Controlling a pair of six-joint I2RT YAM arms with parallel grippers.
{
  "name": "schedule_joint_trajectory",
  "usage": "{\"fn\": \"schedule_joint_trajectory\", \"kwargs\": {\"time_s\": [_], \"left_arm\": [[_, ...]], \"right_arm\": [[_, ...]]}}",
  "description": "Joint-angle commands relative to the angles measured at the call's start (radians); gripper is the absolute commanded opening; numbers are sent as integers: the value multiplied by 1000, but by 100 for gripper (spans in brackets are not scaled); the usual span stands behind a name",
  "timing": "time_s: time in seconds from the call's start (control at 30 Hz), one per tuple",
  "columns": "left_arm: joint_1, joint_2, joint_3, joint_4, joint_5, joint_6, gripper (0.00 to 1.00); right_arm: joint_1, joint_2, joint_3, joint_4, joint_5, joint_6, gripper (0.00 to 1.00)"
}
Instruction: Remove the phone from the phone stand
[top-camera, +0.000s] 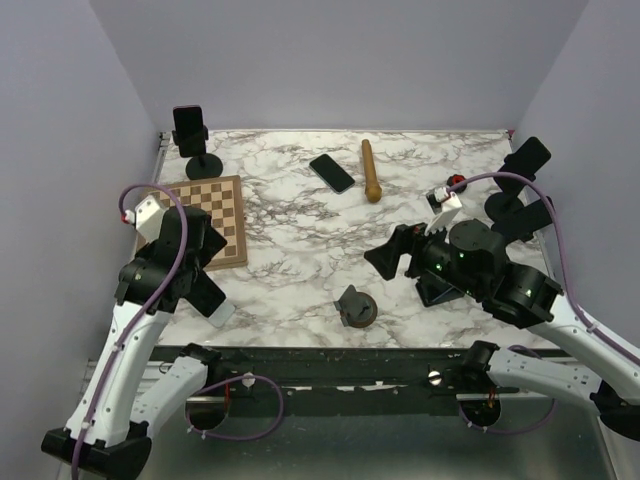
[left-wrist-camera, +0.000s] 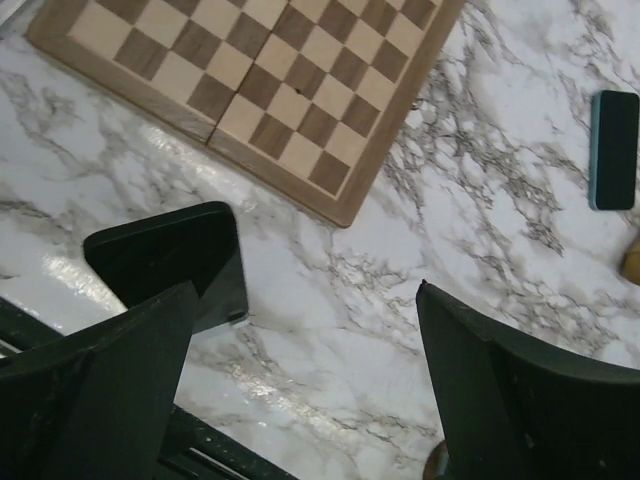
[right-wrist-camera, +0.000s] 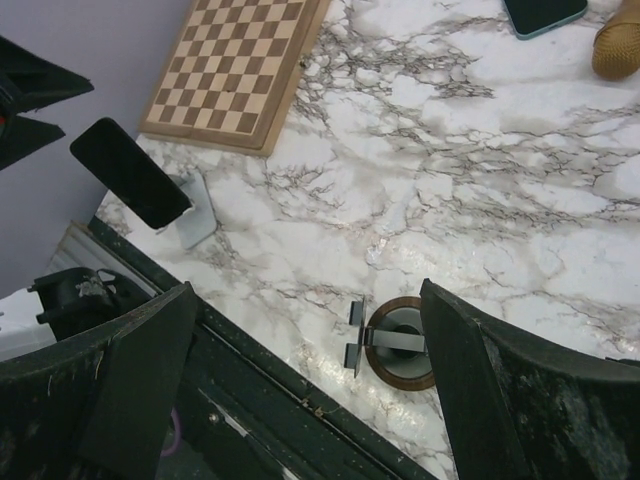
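Phone (right-wrist-camera: 130, 172), black and glossy, leans tilted on pale stand (right-wrist-camera: 196, 218).

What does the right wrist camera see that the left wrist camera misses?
Only right wrist: the open right gripper, a round stand at the near edge, and a white stand propping a phone. Left wrist: a dark slab under the left gripper may be that phone. Both: the open left gripper, chessboard, flat phone, marble table.
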Motion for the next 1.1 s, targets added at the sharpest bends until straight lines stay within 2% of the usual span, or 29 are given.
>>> {"fn": "schedule_joint_trajectory", "kwargs": {"time_s": [0.0,0.17,0.33,0.57,0.77,1.07], "left_arm": [[36,-63,-97,-145,-113,-88,99],[192,2,-132,-245,-48,-210,99],[280,15,-188,-137,5,-173,99],[283,-84,-287,32,30,-89,99],[283,-124,-321,51,23,-79,99],[283,-81,-237,-10,38,-97,98]], "right_arm": [[3,2,-14,48,-41,-24,100],[3,-18,-18,37,-30,-22,100],[3,-51,-26,32,-22,-14,100],[3,-69,-35,18,-14,-2,100],[3,-59,-36,30,-23,-3,100],[4,-37,-43,48,-30,-2,100]]}}
